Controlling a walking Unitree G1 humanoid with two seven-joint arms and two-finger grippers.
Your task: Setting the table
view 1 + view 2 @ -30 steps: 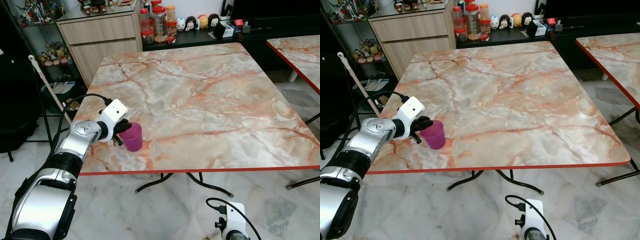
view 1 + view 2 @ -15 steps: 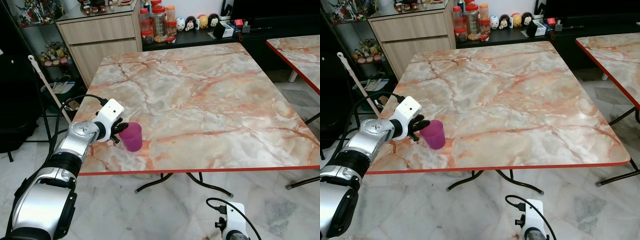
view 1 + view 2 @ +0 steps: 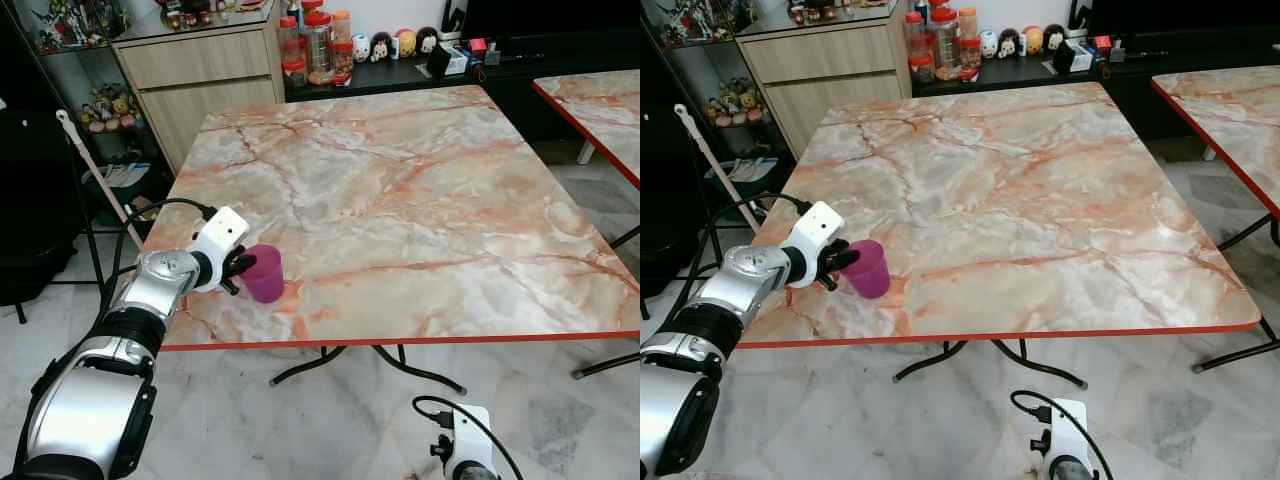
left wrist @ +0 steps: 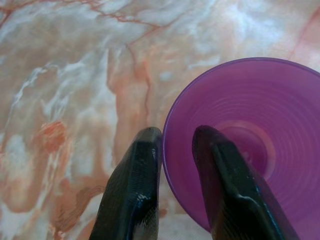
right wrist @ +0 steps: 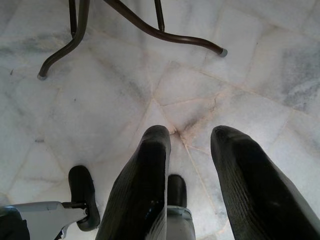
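A purple plastic cup [image 3: 266, 277] stands near the front left corner of the marble table [image 3: 400, 190]. My left gripper [image 3: 241, 267] is shut on the cup's rim. In the left wrist view one finger [image 4: 220, 165] is inside the purple cup [image 4: 260, 115] and the other finger [image 4: 140, 165] is outside against its wall. My right gripper [image 5: 189, 137] hangs low beside the table, open over the floor, holding nothing.
A wooden cabinet [image 3: 200, 70] and a dark shelf with jars [image 3: 318, 45] stand behind the table. A second marble table [image 3: 600, 100] is at the right. A broom handle [image 3: 95, 170] leans at the left. The table's metal legs [image 5: 150, 27] spread over the tiled floor.
My left wrist has shifted a little left and lower at the table's edge, still gripping the rim. The cup still stands upright. The right arm has not moved.
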